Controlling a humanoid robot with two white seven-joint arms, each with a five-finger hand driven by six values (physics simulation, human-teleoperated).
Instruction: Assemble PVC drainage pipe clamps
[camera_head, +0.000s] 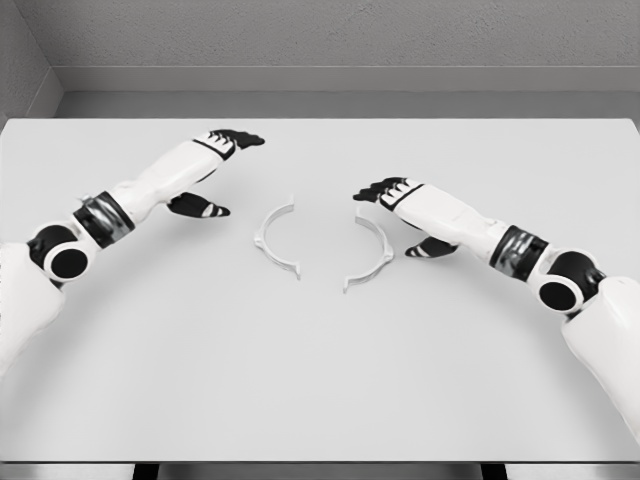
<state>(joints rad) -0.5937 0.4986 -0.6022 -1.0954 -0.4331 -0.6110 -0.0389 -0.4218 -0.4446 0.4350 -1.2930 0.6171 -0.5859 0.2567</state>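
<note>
Two white curved plastic clamp halves lie mid-table, the left half (273, 238) and right half (370, 252) facing each other, apart. The left hand (215, 170) hovers wide and empty beside the left half. The right hand (400, 215) hangs spread, empty, just beside the right half on the white table (320, 380).

A: Clamp halves, count?
B: Two. One clamp half (276, 238) just inboard of the left hand (215, 170), a second clamp half (368, 250) beside the right hand (405, 215).
A: Hands?
B: Two. One table (320, 380).
</note>
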